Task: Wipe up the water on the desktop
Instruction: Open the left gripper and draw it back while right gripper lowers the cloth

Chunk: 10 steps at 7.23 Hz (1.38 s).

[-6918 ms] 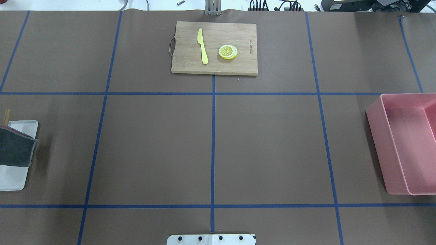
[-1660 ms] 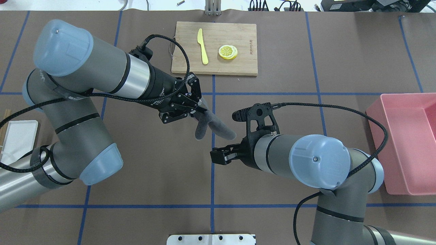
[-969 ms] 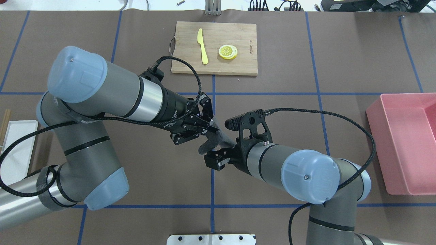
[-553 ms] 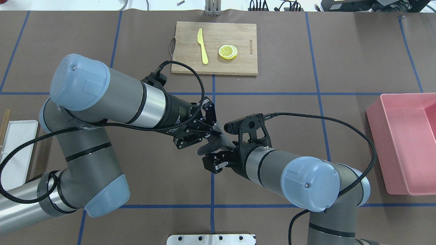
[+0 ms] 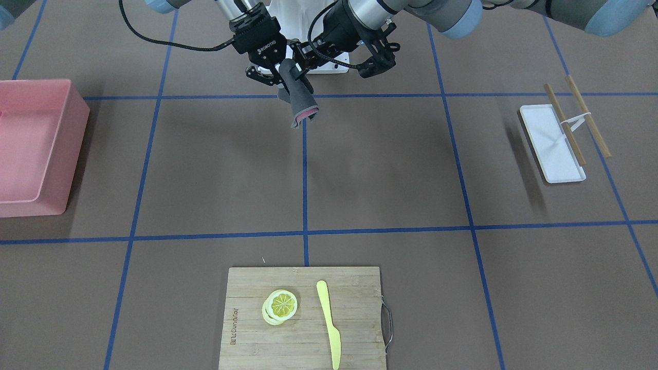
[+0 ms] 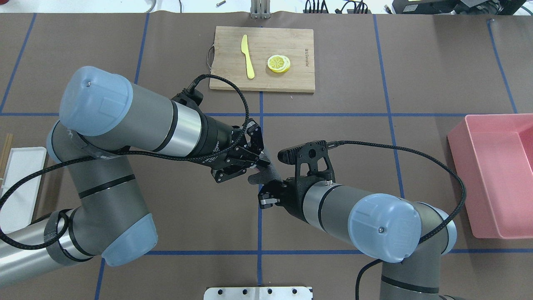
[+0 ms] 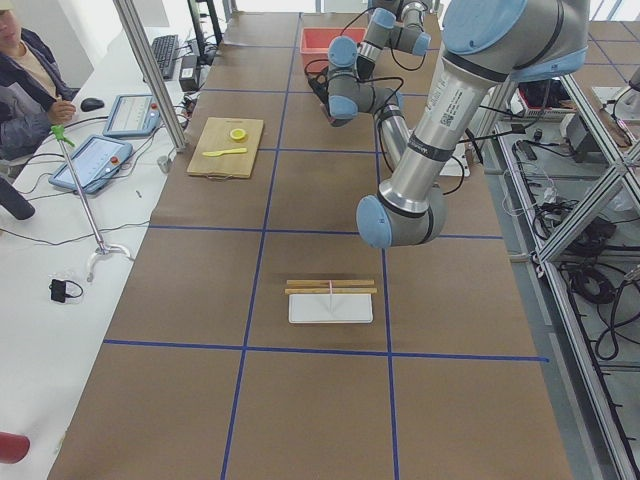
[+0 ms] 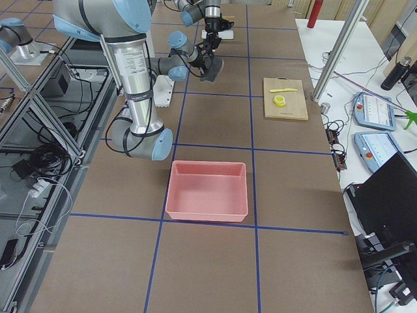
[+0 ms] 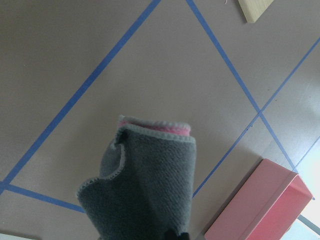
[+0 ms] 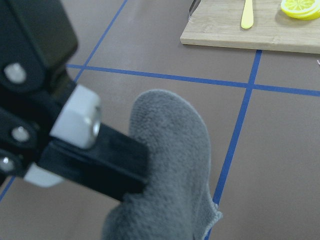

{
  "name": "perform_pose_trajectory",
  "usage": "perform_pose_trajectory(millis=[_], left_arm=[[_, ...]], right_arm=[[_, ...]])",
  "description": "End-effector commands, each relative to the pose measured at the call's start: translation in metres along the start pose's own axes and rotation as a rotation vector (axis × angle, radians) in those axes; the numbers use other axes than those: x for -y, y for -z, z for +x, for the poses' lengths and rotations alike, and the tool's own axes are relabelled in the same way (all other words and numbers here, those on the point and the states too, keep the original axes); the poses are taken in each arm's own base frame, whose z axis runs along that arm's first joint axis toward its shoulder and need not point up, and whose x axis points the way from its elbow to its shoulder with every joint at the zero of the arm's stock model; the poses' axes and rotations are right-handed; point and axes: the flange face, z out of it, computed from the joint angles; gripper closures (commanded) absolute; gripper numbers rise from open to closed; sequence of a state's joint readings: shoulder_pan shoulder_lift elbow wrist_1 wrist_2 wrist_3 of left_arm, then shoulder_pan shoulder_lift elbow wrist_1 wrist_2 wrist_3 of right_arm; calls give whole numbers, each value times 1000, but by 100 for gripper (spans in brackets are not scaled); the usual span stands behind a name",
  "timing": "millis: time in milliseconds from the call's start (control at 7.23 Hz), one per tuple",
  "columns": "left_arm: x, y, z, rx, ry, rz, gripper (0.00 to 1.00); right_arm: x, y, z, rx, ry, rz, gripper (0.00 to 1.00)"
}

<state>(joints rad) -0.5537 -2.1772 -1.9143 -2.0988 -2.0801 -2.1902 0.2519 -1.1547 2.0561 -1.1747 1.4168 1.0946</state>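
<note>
A grey cloth with a pink underside (image 5: 299, 105) hangs in the air between my two grippers, above the brown desktop (image 5: 385, 169) near its centre line. My left gripper (image 6: 261, 161) is shut on the cloth's (image 6: 260, 177) upper end. My right gripper (image 6: 268, 189) comes in from the robot's side and is closing on the same cloth just below it. The left wrist view shows the cloth (image 9: 150, 185) hanging over the blue tape lines. The right wrist view shows the cloth (image 10: 175, 165) beside a left finger (image 10: 95, 165). No water shows on the desktop.
A bamboo cutting board (image 6: 262, 81) with a yellow knife (image 6: 247, 56) and lemon slices (image 6: 278, 63) lies at the far centre. A pink bin (image 6: 499, 175) stands at the right. A white tray (image 5: 552, 146) with wooden sticks (image 5: 565, 123) is at the left.
The left arm brought the cloth from the left tray to the table's middle. The right gripper reached up to it and is now closing on the cloth.
</note>
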Motion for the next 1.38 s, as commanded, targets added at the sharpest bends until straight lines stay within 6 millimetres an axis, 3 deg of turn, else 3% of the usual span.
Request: perform_pose_trajectory(millis=[0,138,277,415,830,1107,1245], left_arm=[[1,0,-1,1,-1,0,100],[1,1,-2,-1,-5,0,78],[1,6,0,-9,-18,3,42],[14,23,5,-29,-17,28,3],[74,103,23,-49,11,69,2],[90,120,27,-52,25,89,2],[96,123,24,-50,33,98,2]], right_arm=[[0,3,-1,5,-1,1,100],[0,4,0,6,-1,2,100],[1,8,0,9,-2,5,100],[-4,16,15,-7,-3,4,100],[-46,18,106,-175,-28,-69,100],[-79,52,184,-308,-10,-143,100],[-91,55,209,-363,-2,-169,100]])
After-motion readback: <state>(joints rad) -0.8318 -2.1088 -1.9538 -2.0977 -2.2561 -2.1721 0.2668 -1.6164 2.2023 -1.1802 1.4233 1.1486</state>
